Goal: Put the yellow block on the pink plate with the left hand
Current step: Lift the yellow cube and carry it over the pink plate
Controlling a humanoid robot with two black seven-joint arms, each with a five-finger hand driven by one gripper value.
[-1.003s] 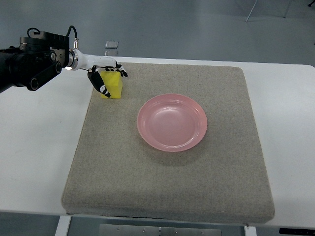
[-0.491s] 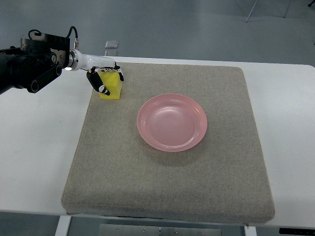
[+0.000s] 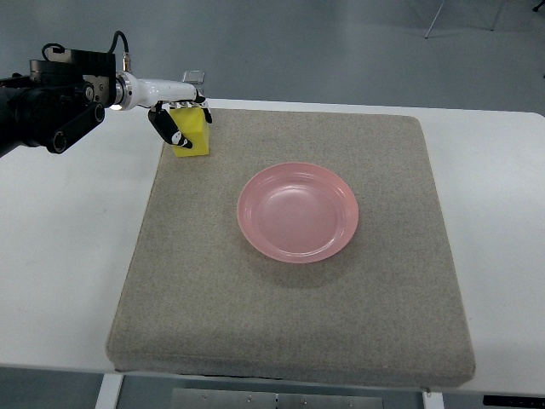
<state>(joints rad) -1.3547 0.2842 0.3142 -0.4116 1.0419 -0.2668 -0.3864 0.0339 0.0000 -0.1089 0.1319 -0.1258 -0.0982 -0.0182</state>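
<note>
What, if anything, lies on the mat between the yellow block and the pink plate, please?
Nothing visible. The left hand grips the yellow block at the mat's far left corner, and only bare grey mat separates it from the empty pink plate.

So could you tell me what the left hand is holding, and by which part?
The left hand grips the yellow block by its sides, pinched between the fingers.
</note>
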